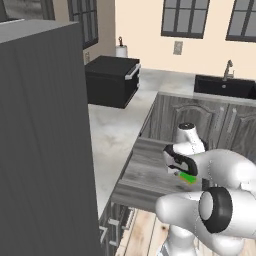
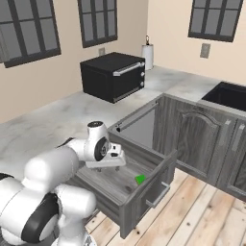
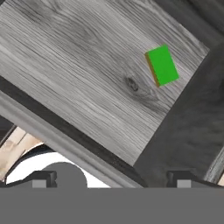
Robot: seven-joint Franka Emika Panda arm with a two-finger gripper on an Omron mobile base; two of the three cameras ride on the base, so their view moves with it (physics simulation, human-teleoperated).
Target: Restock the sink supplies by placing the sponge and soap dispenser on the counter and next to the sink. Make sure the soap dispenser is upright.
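Note:
The bright green sponge (image 1: 188, 177) (image 2: 140, 179) (image 3: 162, 65) lies flat on the wooden floor of an open drawer (image 1: 148, 172) (image 2: 109, 186) (image 3: 74, 65), near the drawer's front right corner. My gripper (image 1: 173, 170) (image 2: 114, 164) (image 3: 113, 180) hovers above the drawer's middle, pointing down, open and empty, a short way from the sponge. The black sink (image 1: 225, 88) (image 2: 231, 96) with its slim faucet (image 1: 228, 69) sits far off in the marbled counter (image 1: 112, 132) (image 2: 45, 126). The soap dispenser is out of view.
A black microwave (image 1: 111, 80) (image 2: 113, 76) stands on the counter's corner, with a paper towel roll (image 1: 121, 50) (image 2: 147, 55) behind it. A tall dark cabinet (image 1: 42, 145) fills the left. Closed cabinet doors (image 2: 192, 137) flank the drawer, above a wooden floor (image 2: 202, 211).

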